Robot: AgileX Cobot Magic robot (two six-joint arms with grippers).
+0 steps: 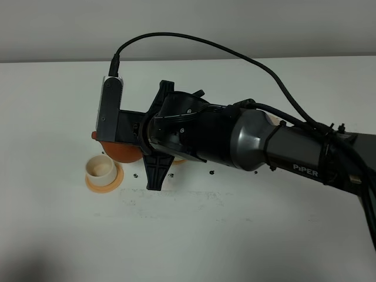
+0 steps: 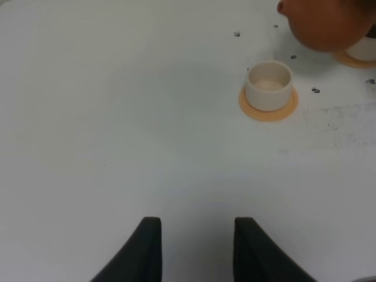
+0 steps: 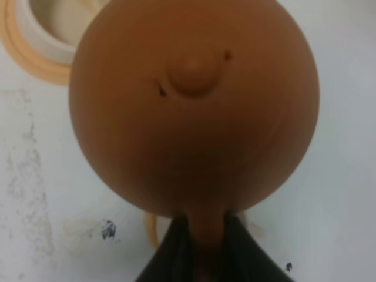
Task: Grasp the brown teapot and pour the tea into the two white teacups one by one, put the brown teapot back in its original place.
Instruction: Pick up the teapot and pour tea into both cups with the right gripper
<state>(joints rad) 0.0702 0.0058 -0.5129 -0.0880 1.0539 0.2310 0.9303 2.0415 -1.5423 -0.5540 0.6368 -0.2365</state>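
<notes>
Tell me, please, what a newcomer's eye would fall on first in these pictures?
The big dark right arm stretches across the middle of the white table, hiding much of the scene in the high view. Its pincer is clamped on the handle of a round reddish-brown teapot, which fills the right wrist view. Just beside the teapot stands a small white cup on an orange saucer.

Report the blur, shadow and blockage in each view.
Exterior high: even light, sharp, but the right arm hides most of the brown teapot. Left wrist: soft overall, the teacup mildly blurred, the dark jaws out of focus. Right wrist: the teapot fills the frame, close and blurry.
</notes>
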